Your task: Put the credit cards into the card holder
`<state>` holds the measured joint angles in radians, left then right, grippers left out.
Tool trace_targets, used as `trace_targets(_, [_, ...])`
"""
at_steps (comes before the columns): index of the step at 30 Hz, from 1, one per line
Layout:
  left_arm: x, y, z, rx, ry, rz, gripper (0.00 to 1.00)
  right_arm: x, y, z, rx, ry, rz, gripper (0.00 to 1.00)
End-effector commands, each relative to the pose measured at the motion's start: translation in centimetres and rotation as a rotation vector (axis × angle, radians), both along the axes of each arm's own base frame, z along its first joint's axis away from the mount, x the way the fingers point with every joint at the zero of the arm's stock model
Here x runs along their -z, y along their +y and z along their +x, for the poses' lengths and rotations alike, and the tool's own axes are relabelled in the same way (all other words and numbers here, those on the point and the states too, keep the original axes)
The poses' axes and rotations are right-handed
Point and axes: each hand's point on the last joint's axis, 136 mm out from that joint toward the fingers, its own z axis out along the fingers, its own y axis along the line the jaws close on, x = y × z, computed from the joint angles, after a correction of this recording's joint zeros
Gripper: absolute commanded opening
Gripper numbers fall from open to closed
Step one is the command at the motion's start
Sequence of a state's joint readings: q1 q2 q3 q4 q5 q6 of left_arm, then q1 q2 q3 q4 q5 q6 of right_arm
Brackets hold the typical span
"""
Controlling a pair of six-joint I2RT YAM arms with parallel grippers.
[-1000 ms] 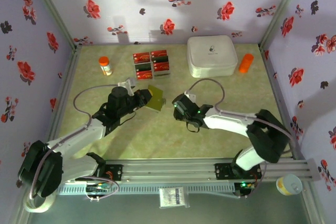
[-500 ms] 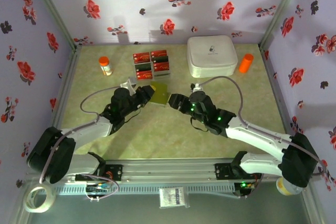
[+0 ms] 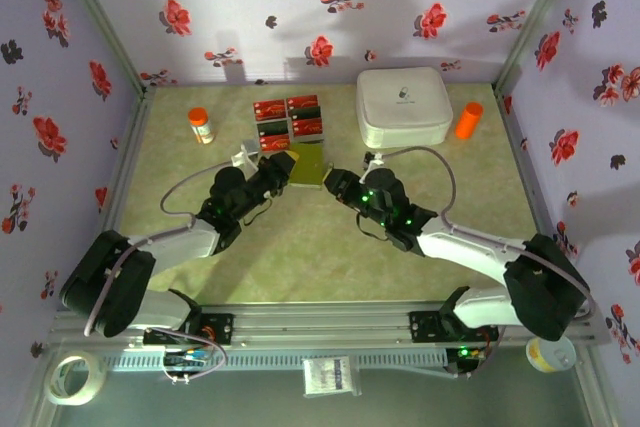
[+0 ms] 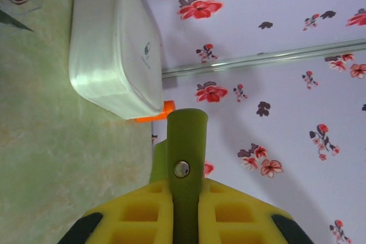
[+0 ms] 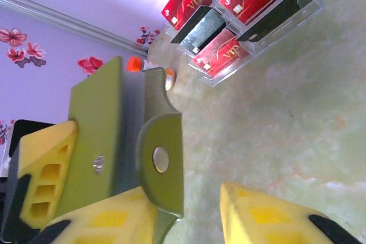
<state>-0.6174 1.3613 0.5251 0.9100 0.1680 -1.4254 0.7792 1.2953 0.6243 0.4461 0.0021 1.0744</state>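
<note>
So the left pincer point(image 3: 278, 175) is pressed tight on the olive card holder point(image 3: 306, 167), holding it mid-worktop point(image 3: 300, 247) just in front of the credit cards point(image 3: 290, 121). Those red cards sit in a clear tray point(image 5: 297, 12) toward the back. The right pincer point(image 3: 335, 183) is up against the holder's other side with its fingers spread. One yellow finger point(image 5: 114, 224) sits by the snap flap and the other stands clear.
</note>
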Motion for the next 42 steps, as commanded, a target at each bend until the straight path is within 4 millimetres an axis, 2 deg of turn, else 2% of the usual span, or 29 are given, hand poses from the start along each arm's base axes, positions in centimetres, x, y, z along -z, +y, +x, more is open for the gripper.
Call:
trace_targets(1, [-2.0, -0.3, -0.2, 0.013, -0.052, -0.071, 0.00, -1.0, 0.2, 0.4, -0.004, -0.024, 0.095, 0.31])
trace_targets(23, [-2.6, -1.2, 0.1, 0.033, -0.062, -0.145, 0.00, -2.5, 1.8, 0.9, -0.097, -0.026, 0.348, 0.30])
trace_targets(29, [-3.0, -1.4, 0.1, 0.040, -0.071, -0.152, 0.00, -2.5, 2.2, 1.2, -0.123, -0.025, 0.428, 0.25])
trace_targets(35, [-2.4, -1.5, 0.2, 0.040, -0.058, -0.145, 0.00, -3.1, 2.6, 1.3, -0.170, -0.035, 0.532, 0.36])
trace_targets(42, [-1.6, -1.6, 0.3, 0.041, -0.047, -0.137, 0.00, -3.1, 2.9, 1.4, -0.192, -0.027, 0.574, 0.37])
